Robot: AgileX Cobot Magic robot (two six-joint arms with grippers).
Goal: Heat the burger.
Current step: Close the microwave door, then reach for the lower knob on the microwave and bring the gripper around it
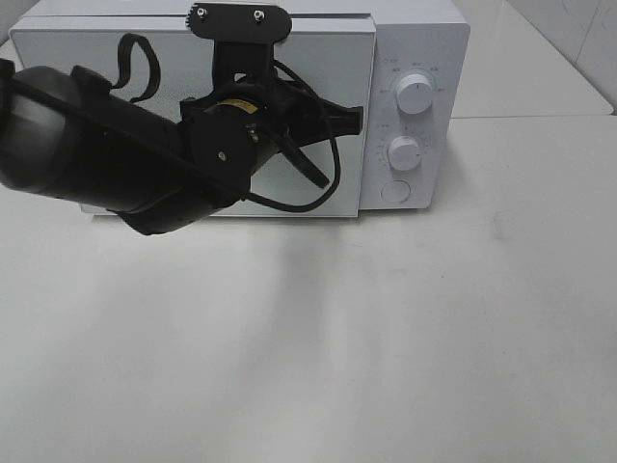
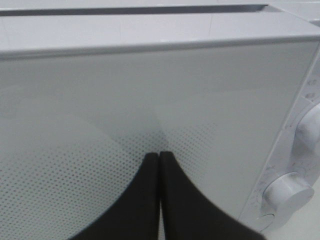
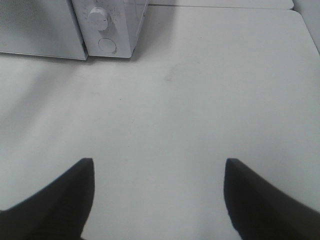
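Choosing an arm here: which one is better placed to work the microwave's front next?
Left, probably. The left gripper, shut, sits at the microwave door near the dials; the right gripper hangs open over the table, well away from it.

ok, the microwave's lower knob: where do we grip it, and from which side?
Grip the lower knob by its round rim, jaws left and right of it, coming straight in from the front. It is a short cylinder standing out from the microwave's upright panel, so only the rim is free; the upper knob above and button below probably leave less room that way.
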